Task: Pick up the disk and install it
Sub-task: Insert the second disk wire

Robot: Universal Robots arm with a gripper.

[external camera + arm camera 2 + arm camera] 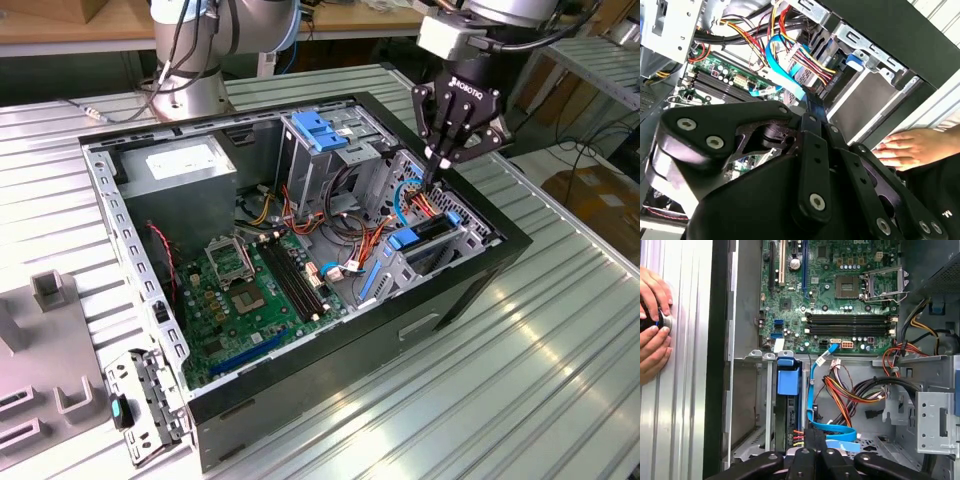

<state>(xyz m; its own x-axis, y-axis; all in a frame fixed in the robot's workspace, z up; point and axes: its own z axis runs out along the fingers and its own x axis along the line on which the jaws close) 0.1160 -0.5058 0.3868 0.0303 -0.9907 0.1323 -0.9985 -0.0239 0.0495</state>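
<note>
The disk [432, 232] stands on edge in the drive bay at the corner of the open computer case [480, 285] on the exterior view's right, blue side rails [405, 240] around it. In the first wrist view the disk [790, 422] is a dark slab under a blue rail tab [788, 377]. My gripper [437, 175] hangs just above the bay among the coloured cables, fingers pressed together with nothing between them. Both wrist views show my gripper [812, 106] [815, 437] as broad black finger links beside the blue data cable [832, 430].
Inside the case lie a green motherboard [250, 290], a grey power supply box [185, 170] and an upright metal cage with a blue handle [320, 130]. A person's hands [652, 325] rest on the table by the case wall. A loose metal bracket [145, 400] lies outside the case.
</note>
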